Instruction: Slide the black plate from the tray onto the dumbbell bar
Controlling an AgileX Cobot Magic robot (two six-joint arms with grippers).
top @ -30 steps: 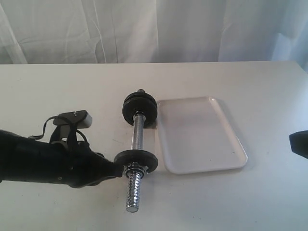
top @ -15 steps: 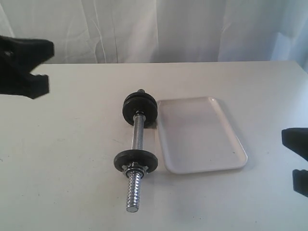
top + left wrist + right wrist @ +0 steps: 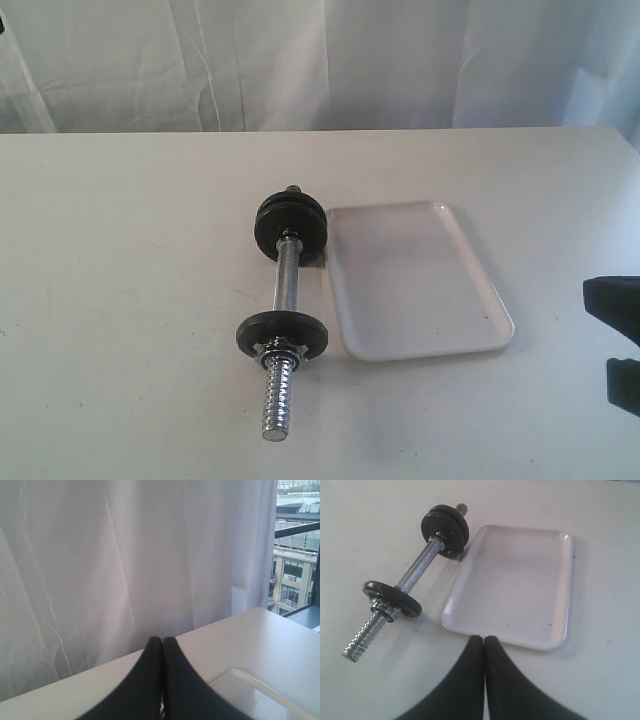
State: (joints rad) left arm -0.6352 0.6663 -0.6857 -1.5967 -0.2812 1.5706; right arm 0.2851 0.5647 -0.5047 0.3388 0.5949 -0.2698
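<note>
The black plate (image 3: 283,333) sits threaded on the dumbbell bar (image 3: 288,282), upright near its closer threaded end, with a chrome collar nut (image 3: 277,350) touching its outer face. Two other black discs (image 3: 291,225) stand at the bar's far end. The white tray (image 3: 415,280) lies just beside the bar on the table (image 3: 130,260). The left gripper (image 3: 162,641) faces the curtain (image 3: 100,555), fingertips pressed together; the right gripper (image 3: 484,639), likewise closed on nothing, looks over the tray's near rim

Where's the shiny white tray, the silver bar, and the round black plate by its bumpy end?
Glossy white rectangular tray (image 3: 415,280), exterior view, bare floor.
Chrome steel dumbbell bar (image 3: 287,280), exterior view, smooth middle.
Small round matte-black plate (image 3: 300,328), exterior view, upper face.
</note>
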